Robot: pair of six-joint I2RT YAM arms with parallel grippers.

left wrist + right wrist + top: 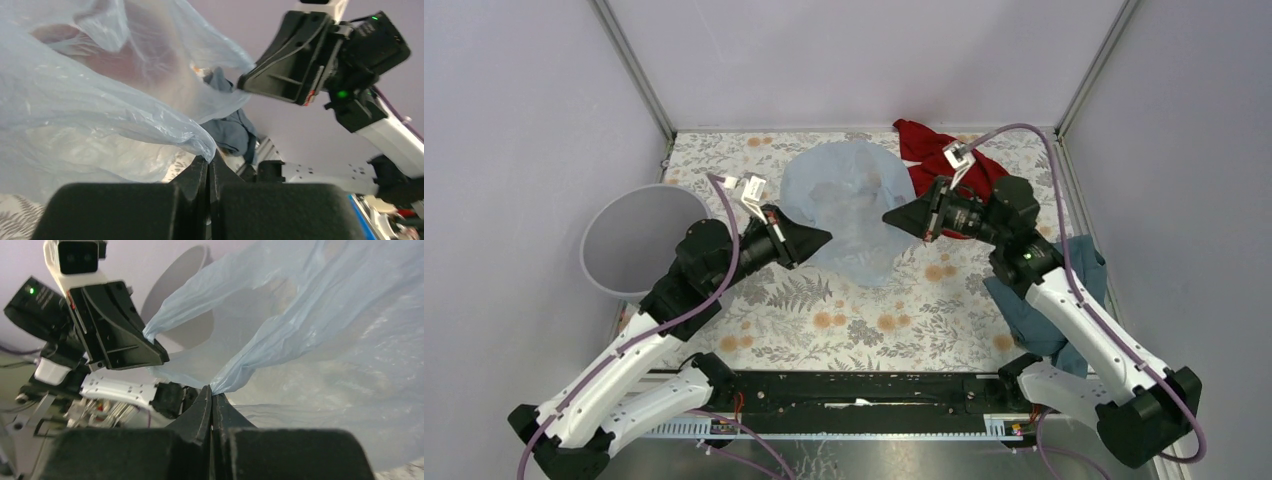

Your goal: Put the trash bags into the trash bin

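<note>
Trash bag (849, 200), single and pale blue, hangs pinched at each side by two clamped claws, left gripper (827, 238) and right gripper (887, 217), above a floral-print table (874, 320). One teal cloth (1036, 312) lies right, one grey trash bin (602, 268) stands left, one red cloth (924, 145) lies behind. Pale lilac walls (844, 60) enclose three sides.

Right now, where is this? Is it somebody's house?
Probably not: it looks like a robot test booth. Plain pale walls box in one flowery table, a left arm and a right arm are bolted at its near edge, and a trash bag is stretched between them.
</note>
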